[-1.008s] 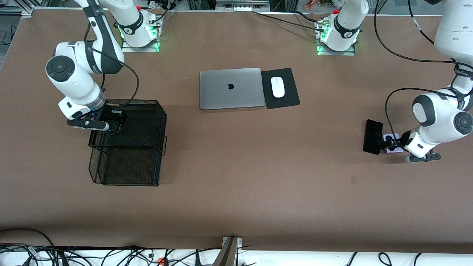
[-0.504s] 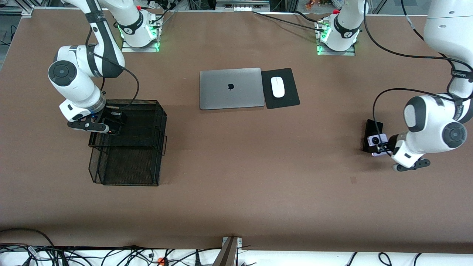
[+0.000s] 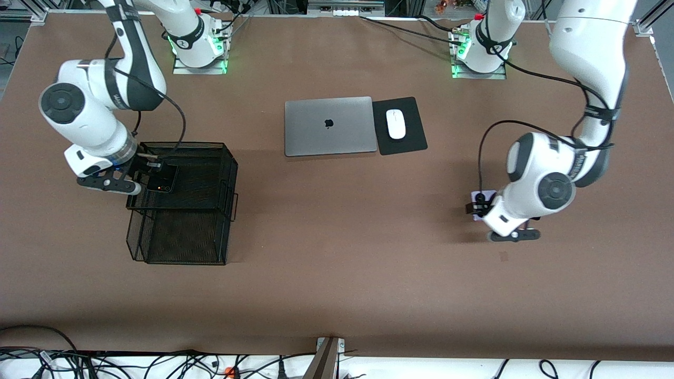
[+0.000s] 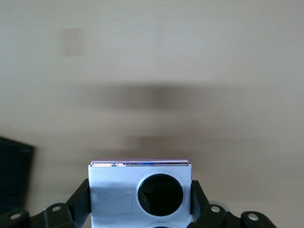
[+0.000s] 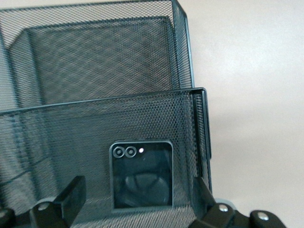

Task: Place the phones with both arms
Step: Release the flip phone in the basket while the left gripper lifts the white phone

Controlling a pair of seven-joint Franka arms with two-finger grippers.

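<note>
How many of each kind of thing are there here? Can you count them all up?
Phones: 3 (squarish black phone, lilac phone, black slab phone, of which only an edge shows)
Laptop: 1
Mouse: 1
Mouse pad: 1
Mesh tray: 1
Total: 7

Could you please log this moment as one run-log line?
left end effector: shut on lilac phone, over table | right end effector: open, black folded phone in mesh tray

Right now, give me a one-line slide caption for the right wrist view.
Squarish black folded phone lying in the upper tier of the black wire-mesh tray, between the open fingers of the right end effector.
</note>
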